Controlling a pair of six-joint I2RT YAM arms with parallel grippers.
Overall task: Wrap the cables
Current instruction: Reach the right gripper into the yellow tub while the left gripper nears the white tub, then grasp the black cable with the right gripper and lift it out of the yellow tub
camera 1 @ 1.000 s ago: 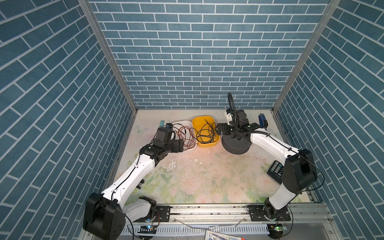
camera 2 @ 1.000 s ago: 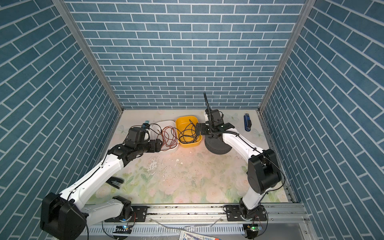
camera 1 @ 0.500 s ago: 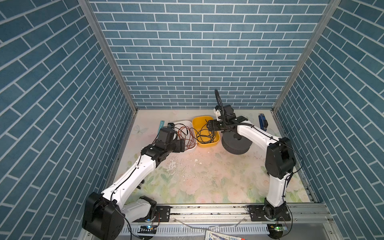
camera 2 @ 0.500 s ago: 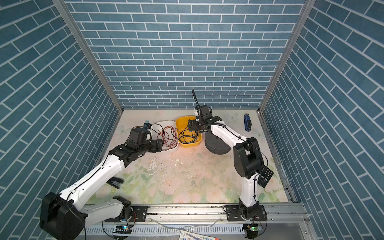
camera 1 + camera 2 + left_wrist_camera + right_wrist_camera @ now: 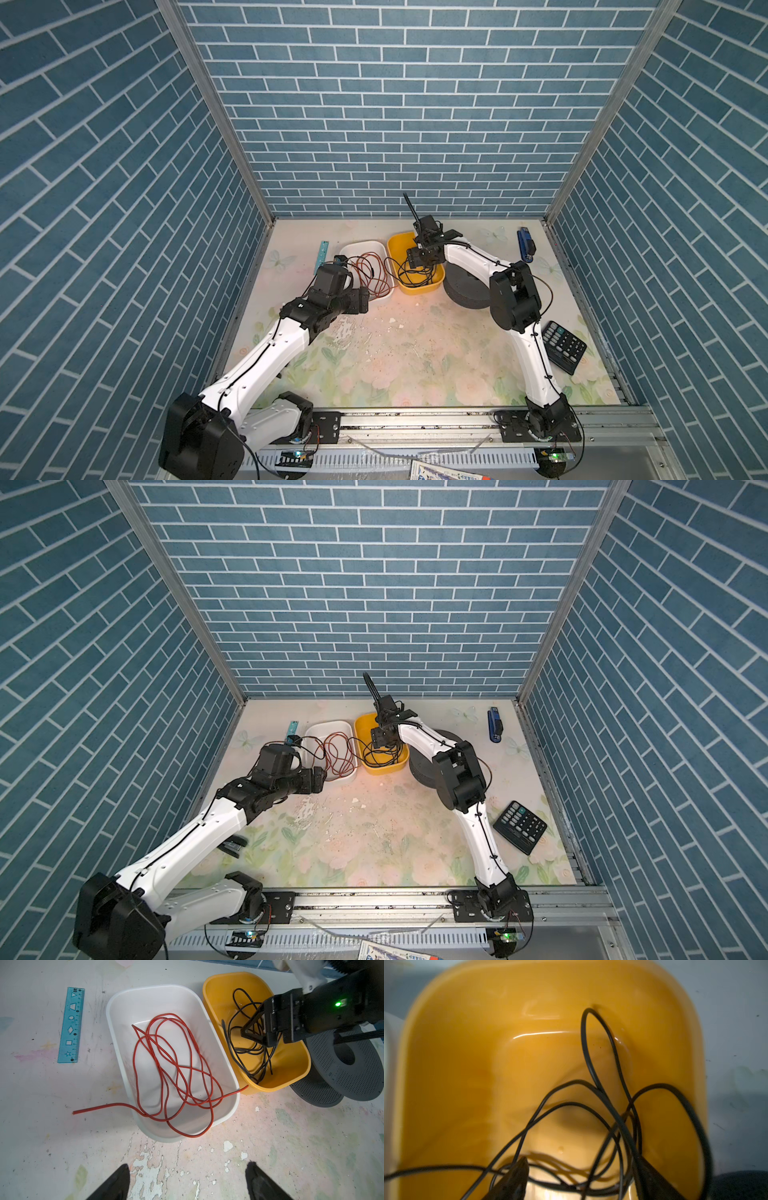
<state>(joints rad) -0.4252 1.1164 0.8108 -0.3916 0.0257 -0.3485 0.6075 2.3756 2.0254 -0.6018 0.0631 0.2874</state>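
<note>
The right claw (image 5: 582,1167) is lowered into the yellow tub (image 5: 291,1064), its tips down among the loops of the black cable (image 5: 584,1043). Its two fingers (image 5: 512,1178) stand clearly parted, not pressed together. Several strands of the cable cross the gap between them, and some lie against the fingers. Nothing is pinched, and the wrist view is too blurred to tell whether any strand is lifted. The cable lies as a loose tangle on the floor of the yellow tub, mostly toward the end where the claw works, with one narrow loop reaching to the far wall.

The left claw (image 5: 188,1164) hangs over bare tabletop, well apart from the yellow tub, with its jaws spread wide and nothing between or against them. A white tub (image 5: 116,1028) sits just beside the yellow tub and holds a coiled red wire (image 5: 134,1064). On the yellow tub's other side lies a grey spool (image 5: 353,1076), partly under the right arm.
</note>
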